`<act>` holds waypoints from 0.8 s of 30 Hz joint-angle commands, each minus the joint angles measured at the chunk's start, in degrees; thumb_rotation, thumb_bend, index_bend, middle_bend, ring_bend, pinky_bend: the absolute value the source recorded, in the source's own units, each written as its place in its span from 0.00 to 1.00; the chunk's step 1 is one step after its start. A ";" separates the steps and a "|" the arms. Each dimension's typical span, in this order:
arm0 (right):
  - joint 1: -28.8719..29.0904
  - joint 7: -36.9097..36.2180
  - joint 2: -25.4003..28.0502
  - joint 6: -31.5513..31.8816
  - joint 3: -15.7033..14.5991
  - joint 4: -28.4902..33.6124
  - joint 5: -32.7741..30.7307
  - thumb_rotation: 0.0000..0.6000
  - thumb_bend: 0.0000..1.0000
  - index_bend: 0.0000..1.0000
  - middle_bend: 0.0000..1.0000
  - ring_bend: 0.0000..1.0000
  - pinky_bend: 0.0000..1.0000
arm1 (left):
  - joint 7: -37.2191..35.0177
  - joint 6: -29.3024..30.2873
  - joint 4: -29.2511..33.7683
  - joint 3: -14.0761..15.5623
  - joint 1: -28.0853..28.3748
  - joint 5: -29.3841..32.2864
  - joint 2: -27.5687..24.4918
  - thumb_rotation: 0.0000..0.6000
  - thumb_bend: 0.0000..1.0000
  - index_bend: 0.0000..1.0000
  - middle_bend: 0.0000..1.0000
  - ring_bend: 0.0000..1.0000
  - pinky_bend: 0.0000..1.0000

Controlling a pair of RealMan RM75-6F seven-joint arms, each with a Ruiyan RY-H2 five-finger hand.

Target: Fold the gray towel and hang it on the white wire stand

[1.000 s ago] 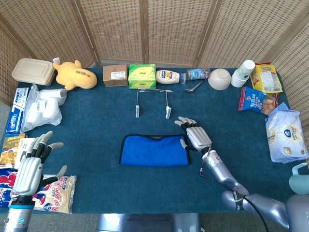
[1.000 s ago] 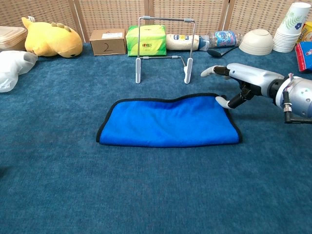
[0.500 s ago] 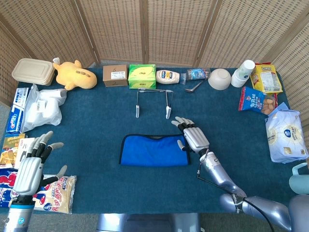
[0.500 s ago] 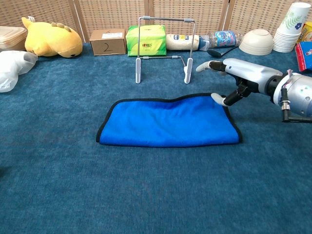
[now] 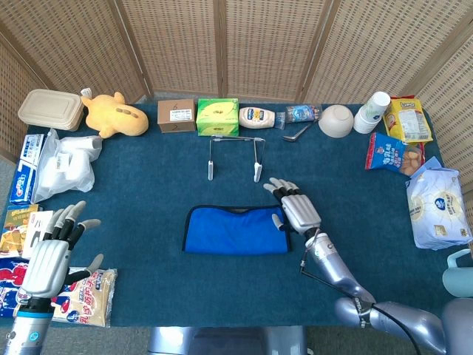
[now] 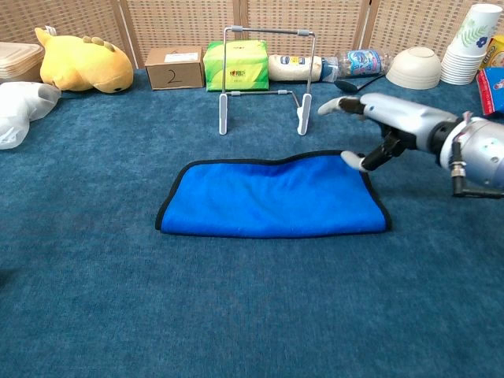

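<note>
The towel (image 5: 235,231) (image 6: 272,199) is bright blue with a dark hem and lies folded flat at mid-table. Behind it stands the white wire stand (image 5: 234,154) (image 6: 264,77), upright and bare. My right hand (image 5: 294,208) (image 6: 391,126) hovers open over the towel's right far corner, fingers stretched toward the stand and thumb hanging just above the hem; I cannot tell if it touches. My left hand (image 5: 52,257) is open at the front left, far from the towel, above packets.
A row along the back holds a yellow plush (image 5: 112,115), a cardboard box (image 5: 176,115), a green tissue box (image 5: 217,116), a bottle (image 5: 261,117), a bowl (image 5: 335,120) and paper cups (image 5: 372,111). Snack bags (image 5: 437,207) crowd the right edge, plastic bags (image 5: 65,164) the left.
My right hand has crept slightly left toward the towel's far right corner and risen a little. The towel, stand and left hand have not moved.
</note>
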State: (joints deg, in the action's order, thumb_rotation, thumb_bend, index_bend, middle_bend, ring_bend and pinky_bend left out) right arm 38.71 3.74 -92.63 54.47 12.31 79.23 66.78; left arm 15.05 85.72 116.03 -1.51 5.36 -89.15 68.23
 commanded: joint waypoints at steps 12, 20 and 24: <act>-8.45 1.26 11.85 9.26 -1.86 12.56 0.59 1.00 0.48 0.03 0.00 0.00 0.00 | 5.15 -9.77 -3.40 -0.81 6.42 0.77 3.10 1.00 0.38 0.26 0.05 0.00 0.00; -13.51 2.79 18.86 14.49 -4.20 20.00 2.46 1.00 0.48 0.03 0.00 0.00 0.00 | 4.24 -20.43 -5.27 -4.43 14.35 6.60 6.65 1.00 0.38 0.23 0.07 0.00 0.00; -15.06 3.20 21.14 15.94 -4.70 22.28 2.88 1.00 0.48 0.03 0.00 0.00 0.00 | 3.95 -25.60 -5.58 -6.07 18.21 10.16 7.23 1.00 0.38 0.22 0.06 0.00 0.00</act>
State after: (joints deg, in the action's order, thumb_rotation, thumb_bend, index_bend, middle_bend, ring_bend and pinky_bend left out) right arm 24.21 6.69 -72.05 69.93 7.93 100.87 69.37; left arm 19.32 62.42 110.86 -6.37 21.50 -81.01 74.79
